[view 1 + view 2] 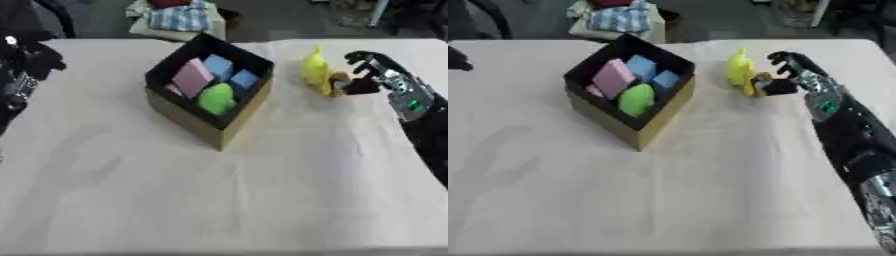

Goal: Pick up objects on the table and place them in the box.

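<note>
Yellow toy (316, 74) sits on the table (262, 200) right of the box (208, 117), apart from it. Right hand (367, 75) at its side, fingers curled toward it; contact unclear, likely setting up a grasp. Left hand (39, 57) idle at left edge, open.

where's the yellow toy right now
The yellow toy lies on the table's far right part, just right of the box, with the right robot hand right beside it on its far side from the box.
</note>
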Controlling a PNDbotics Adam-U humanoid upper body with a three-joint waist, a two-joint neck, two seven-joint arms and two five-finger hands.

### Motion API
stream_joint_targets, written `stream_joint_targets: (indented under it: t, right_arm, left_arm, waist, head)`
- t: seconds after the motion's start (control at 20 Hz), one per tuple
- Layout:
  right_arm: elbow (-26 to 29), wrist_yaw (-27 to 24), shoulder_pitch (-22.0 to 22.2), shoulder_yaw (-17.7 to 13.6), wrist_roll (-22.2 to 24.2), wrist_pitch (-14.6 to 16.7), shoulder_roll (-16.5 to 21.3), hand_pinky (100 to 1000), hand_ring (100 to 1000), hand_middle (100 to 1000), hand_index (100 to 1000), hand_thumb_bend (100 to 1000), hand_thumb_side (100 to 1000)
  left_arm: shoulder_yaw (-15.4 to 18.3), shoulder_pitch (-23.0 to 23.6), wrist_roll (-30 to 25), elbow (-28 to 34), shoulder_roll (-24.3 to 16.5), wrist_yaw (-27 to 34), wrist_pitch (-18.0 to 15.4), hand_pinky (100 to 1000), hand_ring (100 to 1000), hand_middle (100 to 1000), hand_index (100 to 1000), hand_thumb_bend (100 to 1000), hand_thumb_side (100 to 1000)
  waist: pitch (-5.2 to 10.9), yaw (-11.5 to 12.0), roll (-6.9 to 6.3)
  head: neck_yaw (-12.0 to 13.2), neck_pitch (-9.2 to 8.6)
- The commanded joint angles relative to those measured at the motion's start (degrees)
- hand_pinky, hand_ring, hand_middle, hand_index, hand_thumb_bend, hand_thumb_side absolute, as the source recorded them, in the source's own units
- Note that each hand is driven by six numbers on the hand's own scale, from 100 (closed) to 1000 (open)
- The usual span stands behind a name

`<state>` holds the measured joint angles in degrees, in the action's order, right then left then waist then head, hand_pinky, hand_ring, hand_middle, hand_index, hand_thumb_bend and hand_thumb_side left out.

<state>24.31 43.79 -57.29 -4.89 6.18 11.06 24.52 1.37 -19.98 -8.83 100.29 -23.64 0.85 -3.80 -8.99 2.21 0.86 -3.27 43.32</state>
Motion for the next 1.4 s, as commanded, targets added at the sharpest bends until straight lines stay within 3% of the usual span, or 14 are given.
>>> stream_joint_targets:
  t: [0.05,0.65,1.0,1.3,1.4]
  right_arm:
    - [-0.2,0.6,-0.8,-0.1,-0.4,-0.2,2.2,700,790,816,885,290,329]
    - [-1.5,2.6,-0.3,0.4,0.6,-0.2,1.5,685,736,668,719,100,104]
    - [-0.9,3.4,-0.1,0.2,-1.7,0.0,1.3,660,692,586,644,100,100]
    - [-0.2,4.8,0.1,0.3,-6.1,0.4,1.0,605,610,414,451,100,100]
    - [0.8,5.4,0.0,0.3,-7.9,0.9,1.1,596,600,394,427,100,100]
  left_arm:
    - [0.7,-0.4,-0.2,0.6,-1.3,-0.1,0.0,765,613,569,805,516,671]
    - [0.7,-0.5,-0.3,0.7,-1.3,0.0,-0.1,765,613,569,805,515,671]
    - [0.6,-0.6,-0.4,0.8,-1.2,0.0,-0.1,765,613,569,805,513,671]
    - [0.7,-0.5,-0.3,0.7,-1.2,0.0,-0.1,765,612,569,805,511,671]
    - [0.8,-0.5,-0.2,0.7,-1.2,0.0,-0.1,766,612,569,805,511,671]
  waist:
    - [0.02,0.0,-0.29]
    - [0.02,0.2,-0.39]
    - [0.04,0.2,-0.30]
    - [0.01,0.3,-0.38]
    - [-0.01,0.3,-0.37]
  head:
    - [0.1,0.37]
    - [0.0,0.56]
    - [-0.1,0.54]
    - [0.1,0.57]
    - [0.2,0.57]
